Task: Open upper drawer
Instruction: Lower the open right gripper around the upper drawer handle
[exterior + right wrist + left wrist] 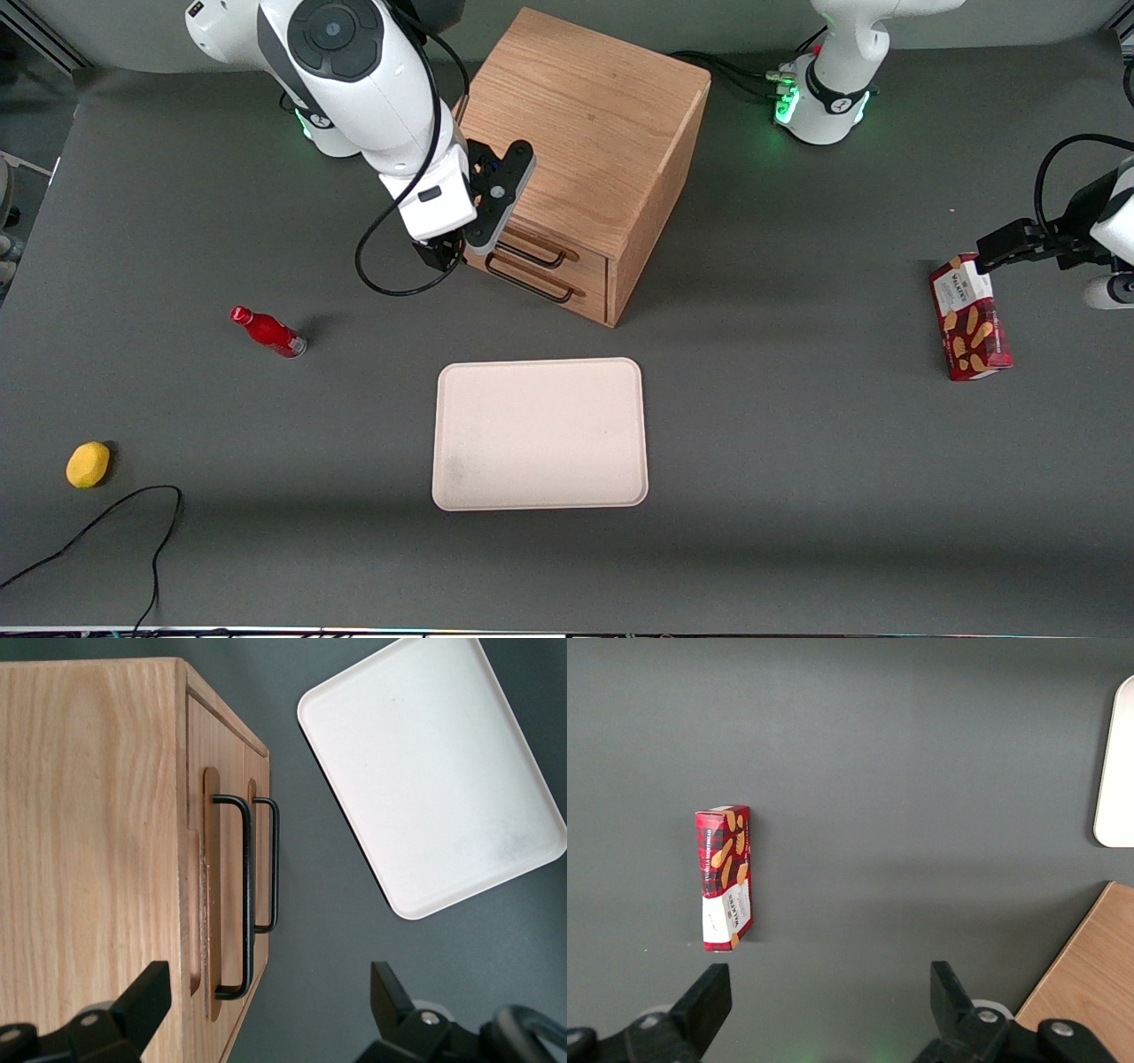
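Observation:
The oak cabinet (585, 115) stands at the back of the table. Its upper drawer (586, 258) is closed, with its black bar handle (534, 256) above the lower drawer's handle (530, 285). My right gripper (461, 252) hovers at the cabinet's front corner toward the working arm's end, just above the handles. In the right wrist view the gripper (267, 985) is open and empty. One finger (146, 992) is over the cabinet top and the other finger (385, 988) is over the table. The upper drawer's handle (246, 895) ends between them, and the lower handle (275, 864) shows beside it.
A white tray (540, 434) lies in front of the cabinet, nearer the camera. A red bottle (268, 331) and a yellow lemon (88, 464) lie toward the working arm's end, with a black cable (106, 523). A red biscuit box (970, 317) lies toward the parked arm's end.

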Action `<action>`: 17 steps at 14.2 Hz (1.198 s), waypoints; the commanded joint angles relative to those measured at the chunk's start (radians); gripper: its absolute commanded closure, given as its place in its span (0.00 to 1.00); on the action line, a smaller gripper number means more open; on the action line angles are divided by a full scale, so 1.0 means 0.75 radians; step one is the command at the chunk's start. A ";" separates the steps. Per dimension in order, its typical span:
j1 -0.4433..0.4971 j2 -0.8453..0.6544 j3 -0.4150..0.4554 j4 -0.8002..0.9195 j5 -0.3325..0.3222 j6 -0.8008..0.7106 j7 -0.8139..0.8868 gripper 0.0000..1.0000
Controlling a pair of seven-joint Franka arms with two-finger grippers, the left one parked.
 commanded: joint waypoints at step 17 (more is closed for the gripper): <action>-0.017 0.011 0.008 -0.232 0.058 0.210 -0.062 0.00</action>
